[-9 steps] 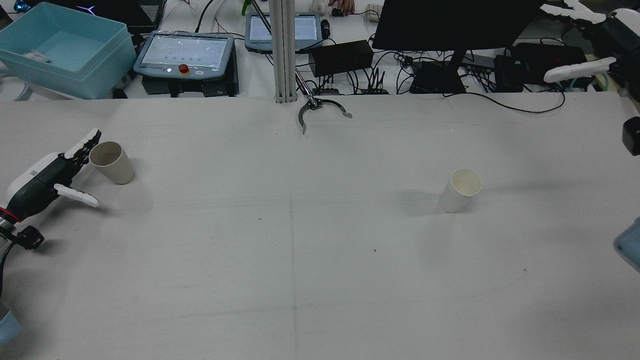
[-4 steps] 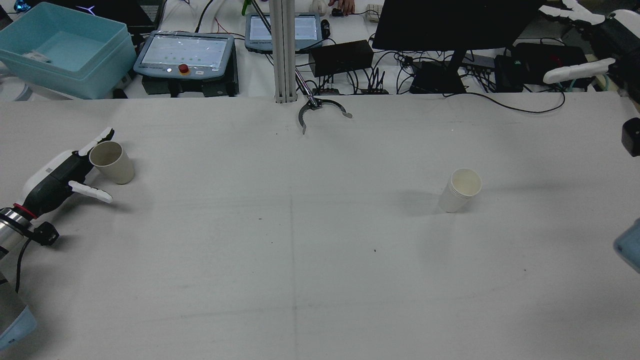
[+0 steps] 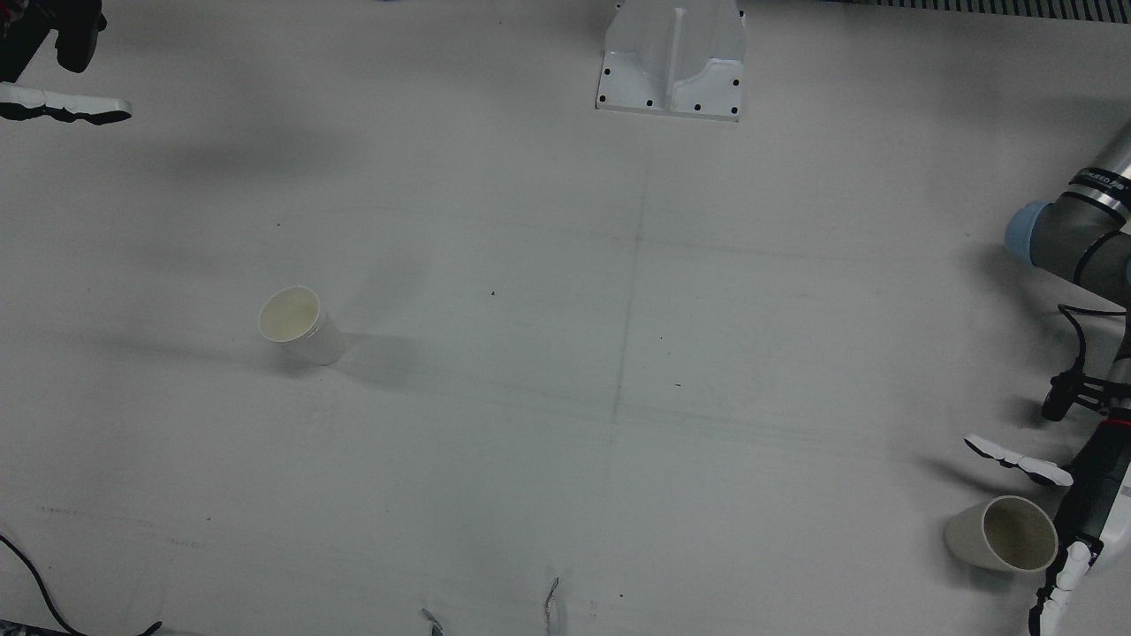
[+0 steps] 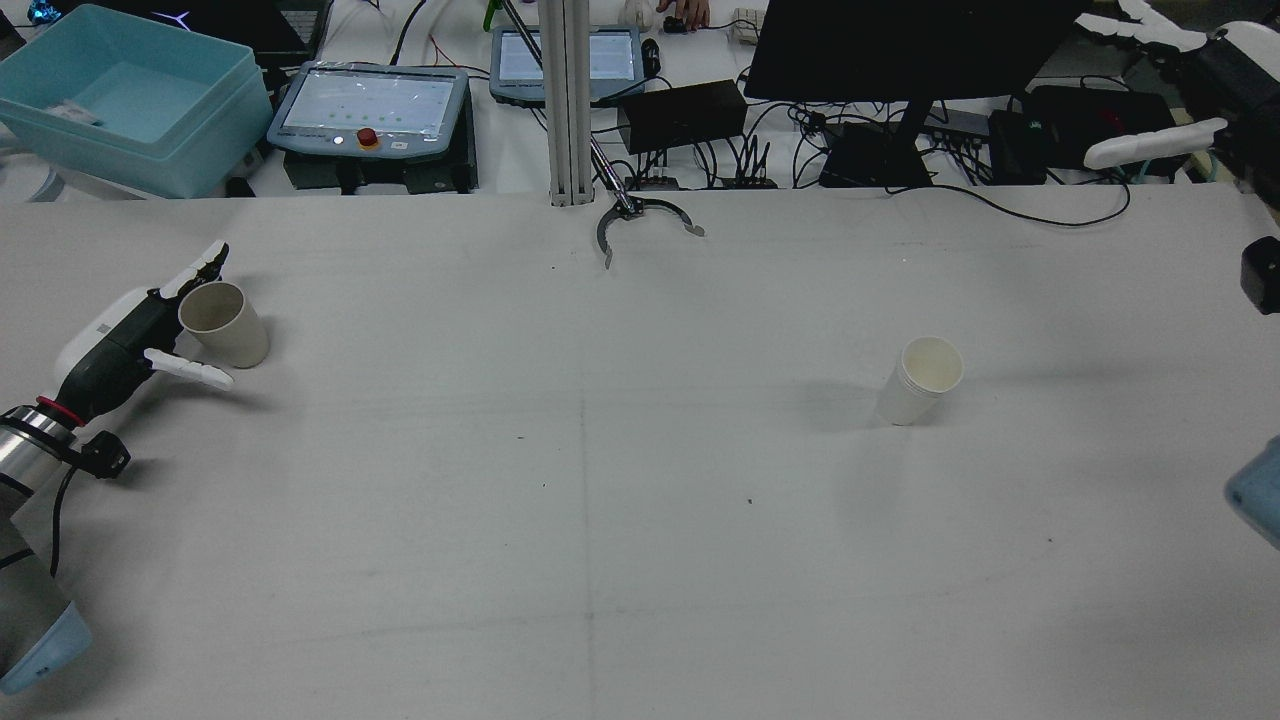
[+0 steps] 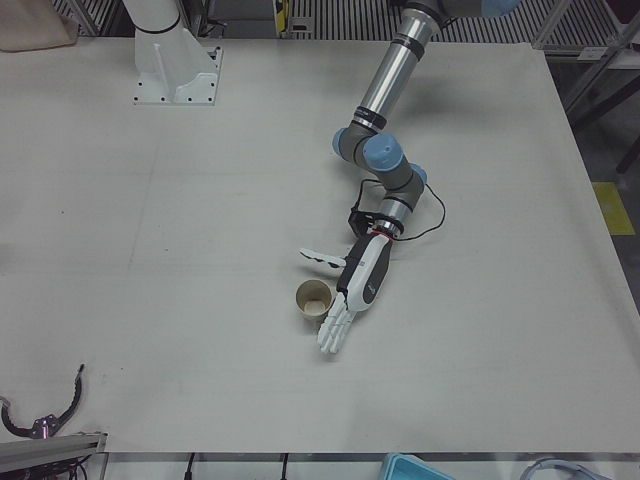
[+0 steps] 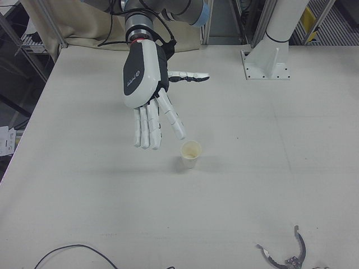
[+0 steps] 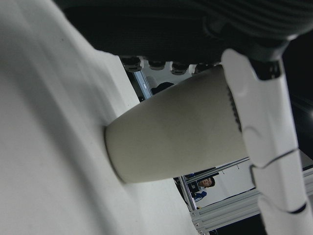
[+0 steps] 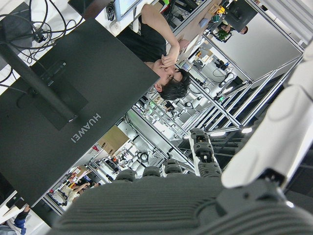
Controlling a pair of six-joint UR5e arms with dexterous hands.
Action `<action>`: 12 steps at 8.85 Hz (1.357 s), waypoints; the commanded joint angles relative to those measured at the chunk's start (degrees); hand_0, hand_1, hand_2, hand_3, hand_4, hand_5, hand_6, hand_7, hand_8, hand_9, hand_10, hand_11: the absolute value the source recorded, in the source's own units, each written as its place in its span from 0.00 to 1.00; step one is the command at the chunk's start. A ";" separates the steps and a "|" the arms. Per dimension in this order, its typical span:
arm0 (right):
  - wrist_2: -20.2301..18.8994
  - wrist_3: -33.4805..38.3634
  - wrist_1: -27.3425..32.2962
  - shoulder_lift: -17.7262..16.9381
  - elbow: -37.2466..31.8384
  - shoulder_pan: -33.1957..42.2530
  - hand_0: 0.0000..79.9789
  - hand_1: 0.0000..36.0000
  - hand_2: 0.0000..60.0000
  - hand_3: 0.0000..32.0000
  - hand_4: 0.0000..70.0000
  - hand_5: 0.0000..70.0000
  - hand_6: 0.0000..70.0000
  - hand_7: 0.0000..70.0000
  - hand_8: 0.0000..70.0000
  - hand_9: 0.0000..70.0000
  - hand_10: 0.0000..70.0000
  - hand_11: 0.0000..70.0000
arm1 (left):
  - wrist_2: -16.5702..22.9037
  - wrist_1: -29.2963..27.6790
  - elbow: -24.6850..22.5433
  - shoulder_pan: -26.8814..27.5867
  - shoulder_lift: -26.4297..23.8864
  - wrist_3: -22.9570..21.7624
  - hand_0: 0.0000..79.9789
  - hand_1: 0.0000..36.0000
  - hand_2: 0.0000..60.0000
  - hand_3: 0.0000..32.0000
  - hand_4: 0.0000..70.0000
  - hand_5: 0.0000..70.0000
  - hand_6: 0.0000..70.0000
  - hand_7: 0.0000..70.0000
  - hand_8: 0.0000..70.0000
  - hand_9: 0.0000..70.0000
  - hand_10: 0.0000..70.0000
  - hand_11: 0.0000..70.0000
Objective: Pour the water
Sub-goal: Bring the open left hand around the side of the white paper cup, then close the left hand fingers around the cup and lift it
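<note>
Left hand (image 4: 130, 335) spread around beige cup (image 4: 225, 325), fingers (image 7: 266, 147) apparently touching its wall, grasp unconfirmed, right hand (image 6: 147, 92) raised, released, white cup (image 4: 920, 380) upright on table (image 4: 600, 500)

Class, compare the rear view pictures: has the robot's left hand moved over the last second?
Yes. The left hand has moved forward and closer around the beige cup, which stayed in place; its fingers now flank the cup.

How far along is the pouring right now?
Done: nothing poured yet. In hand: the left hand is open around the beige cup, which stands on the table. Left: grip, lift, carry and pour into the white cup. The right hand hangs open.
</note>
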 commanded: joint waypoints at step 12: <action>0.02 -0.31 0.00 -0.33 -0.27 -0.83 0.50 0.18 0.06 0.00 0.09 0.03 0.05 0.06 0.02 0.02 0.00 0.00 | -1.07 7.52 0.66 -0.70 -3.07 -0.42 0.60 0.46 0.41 0.00 0.36 0.82 0.05 0.13 0.01 0.04 0.06 0.10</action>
